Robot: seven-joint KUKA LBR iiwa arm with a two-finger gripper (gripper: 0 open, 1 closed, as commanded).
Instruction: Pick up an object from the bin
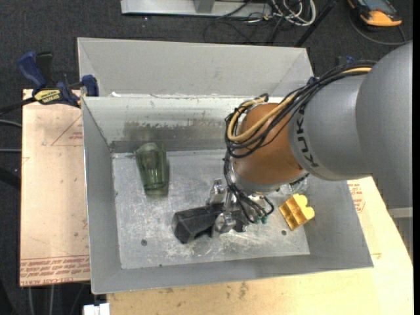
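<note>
Black blocky obj (192,224) lies on the bin (131,222) floor, front-ctr, w/ the tool (226,216) down at its right end, touching or nearly so. Can't tell whether the tool is wide, narrow or gripping it, since the orange wrist cover (262,151) and cables hide much of it. Green translucent cup (152,168) lies on its side toward back-left, well apart, and a yellow toy block (296,210) sits near the tool's right.
</note>
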